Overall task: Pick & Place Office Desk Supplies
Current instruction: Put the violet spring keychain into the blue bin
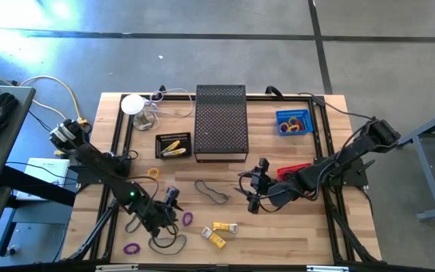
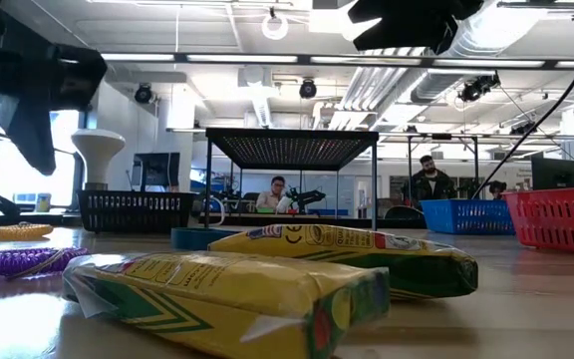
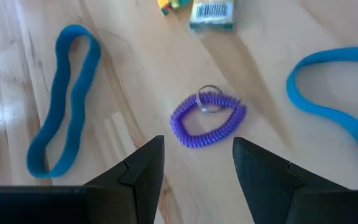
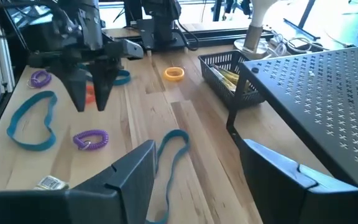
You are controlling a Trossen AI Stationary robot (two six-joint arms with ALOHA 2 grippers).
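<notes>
Loose supplies lie flat on the wooden table: a purple coil loop with a key ring, two long band loops, a third band, an orange ring, another purple coil and yellow boxes. My left gripper hangs open just above the table, slanting down, with the purple coil loop a little beyond its fingertips. My right gripper is open and holds nothing. It hovers near the table's middle, facing the left gripper.
A black mesh riser stands at the back centre, with a black basket of yellow items to its left. A blue basket sits back right and a red basket lies under my right arm. A white lamp stands at the back left.
</notes>
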